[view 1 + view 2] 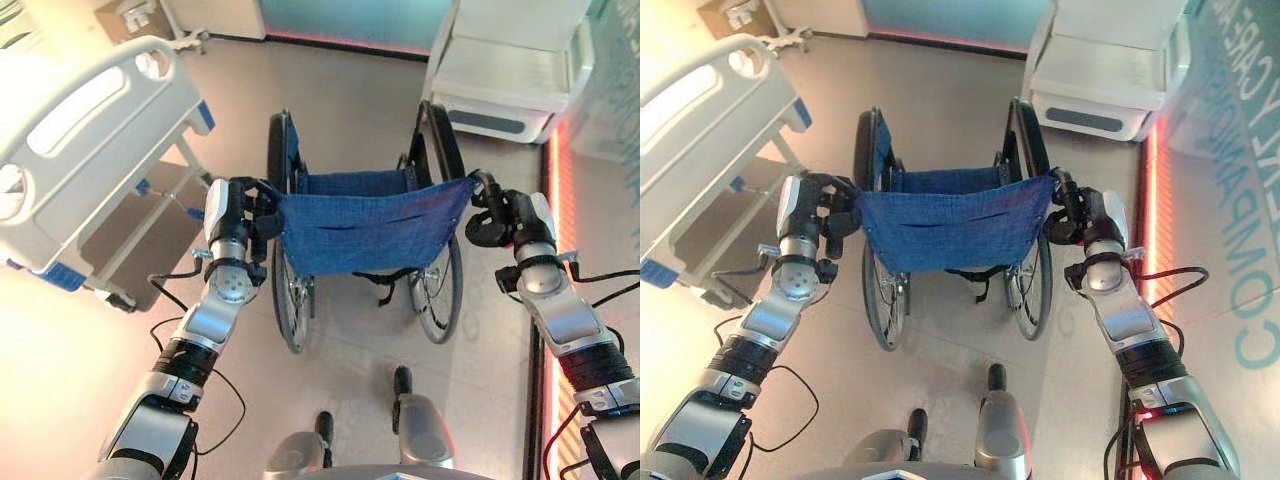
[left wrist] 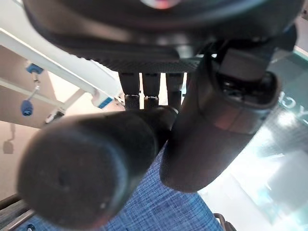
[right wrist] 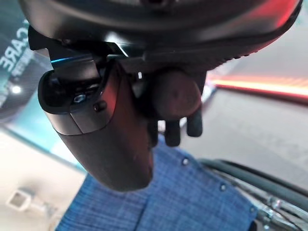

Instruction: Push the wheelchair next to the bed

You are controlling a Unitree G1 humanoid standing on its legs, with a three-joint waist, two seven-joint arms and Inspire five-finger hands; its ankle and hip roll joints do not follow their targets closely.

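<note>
The left hand (image 1: 243, 212) curls round the left push handle (image 2: 91, 168); the right hand (image 1: 497, 215) grips the right push handle (image 3: 177, 94). Between them stands the wheelchair (image 1: 372, 228), its seat hidden behind the blue backrest. Far left, the bed (image 1: 85, 130) is cut off.

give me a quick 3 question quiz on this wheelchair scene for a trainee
1. True or false: both hands are curled round the push handles of the wheelchair.
2. Multiple choice: the bed lies on which side of the wheelchair, by the robot's own sides? A) left B) right C) directly behind the robot
3. Fill in: the backrest stretched between the two hands is made of ____ cloth.

Key
1. True: the left hand and the right hand each grip a handle.
2. A
3. blue
</note>
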